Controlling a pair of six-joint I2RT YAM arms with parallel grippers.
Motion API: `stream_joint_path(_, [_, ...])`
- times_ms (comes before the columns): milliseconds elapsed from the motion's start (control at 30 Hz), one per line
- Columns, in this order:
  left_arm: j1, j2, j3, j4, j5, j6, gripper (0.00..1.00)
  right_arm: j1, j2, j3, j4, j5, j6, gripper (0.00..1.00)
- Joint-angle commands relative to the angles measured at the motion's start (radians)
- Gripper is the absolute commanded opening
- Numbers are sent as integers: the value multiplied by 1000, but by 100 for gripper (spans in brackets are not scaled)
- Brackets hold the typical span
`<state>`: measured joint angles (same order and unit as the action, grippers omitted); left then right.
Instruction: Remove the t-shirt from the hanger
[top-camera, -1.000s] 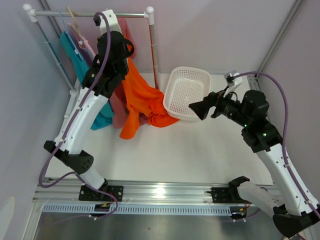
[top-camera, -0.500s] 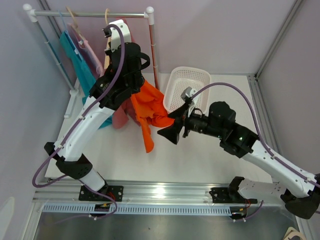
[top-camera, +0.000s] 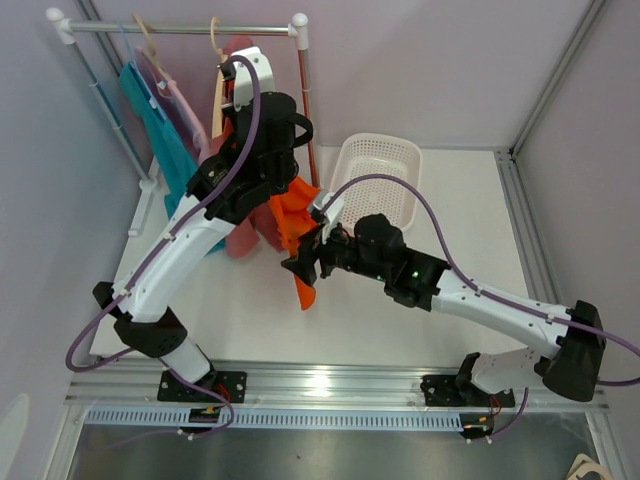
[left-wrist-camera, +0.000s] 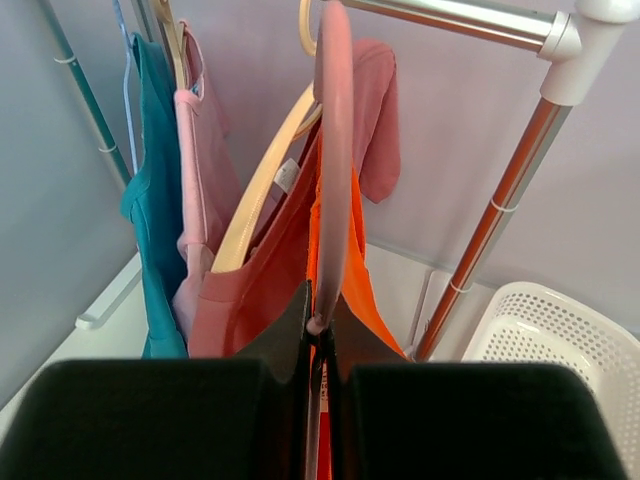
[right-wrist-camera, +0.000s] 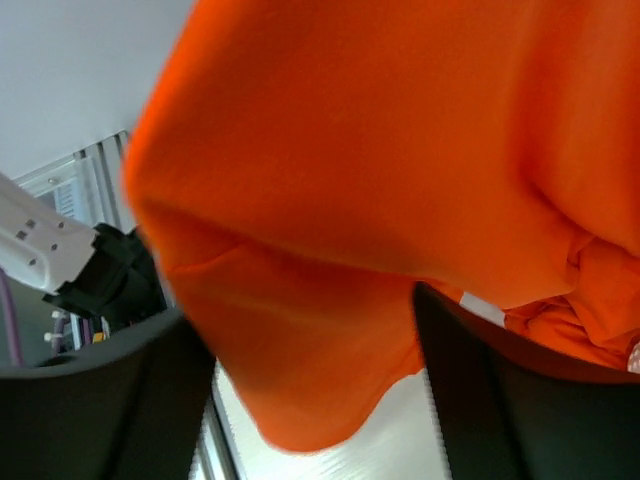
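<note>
LEFT HOLDS, RIGHT REACHES: The left tool (left-wrist-camera: 320, 335) was closed almost to touching on the lower end of a curved pink hanger (left-wrist-camera: 333, 150). The grip looked meant to steady the hanger so the garment could be drawn off. The hanger's top rose toward the silver metal rail (left-wrist-camera: 450, 15). The bright orange cotton t-shirt (left-wrist-camera: 358, 275) hung from that hanger, trailing down off the rack toward the white worktop (top-camera: 450, 220). The right tool (top-camera: 300, 265) had its fingers (right-wrist-camera: 110, 400) spread wide either side of the shirt's lower folds, with cloth between them but nothing gripped. It appeared placed to take the fabric and pull it down and away.

Crowding the job was a rust-red garment (left-wrist-camera: 265, 290) on a pale wooden hanger (left-wrist-camera: 262, 185), pressed against the orange shirt. A light pink garment (left-wrist-camera: 200, 180) and a teal one (left-wrist-camera: 155, 200) hung further along the rail. The rack's copper-coloured upright post (left-wrist-camera: 500, 200) stood just beside the shirt. A white perforated plastic basket (top-camera: 385, 170) sat beyond the right arm.
</note>
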<state>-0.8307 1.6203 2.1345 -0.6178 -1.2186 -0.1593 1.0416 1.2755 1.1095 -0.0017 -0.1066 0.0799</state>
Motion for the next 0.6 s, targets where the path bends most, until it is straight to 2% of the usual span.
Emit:
stream_joint_path(0, [-18, -20, 53, -65, 24, -88, 1, 8, 42, 47, 109, 51, -25, 71])
stream_joint_path(67, [-16, -20, 45, -77, 33, -109, 1, 8, 61, 52, 111, 47, -23, 40])
stream_joint_path(100, [-16, -16, 41, -59, 33, -94, 1, 9, 64, 55, 92, 45, -17, 20])
stream_joint_path(200, [-4, 10, 38, 58, 22, 33, 1, 21, 41, 44, 43, 48, -3, 0])
stream_joint_path(300, [42, 50, 70, 92, 93, 40, 1, 67, -34, -6, 8, 79, 15, 0])
stream_joint_path(467, [122, 127, 145, 203, 131, 139, 1, 201, -151, -60, -93, 211, 38, 0])
stream_joint_path(567, [153, 191, 223, 211, 149, 156, 1, 283, -212, -86, -136, 277, 52, 0])
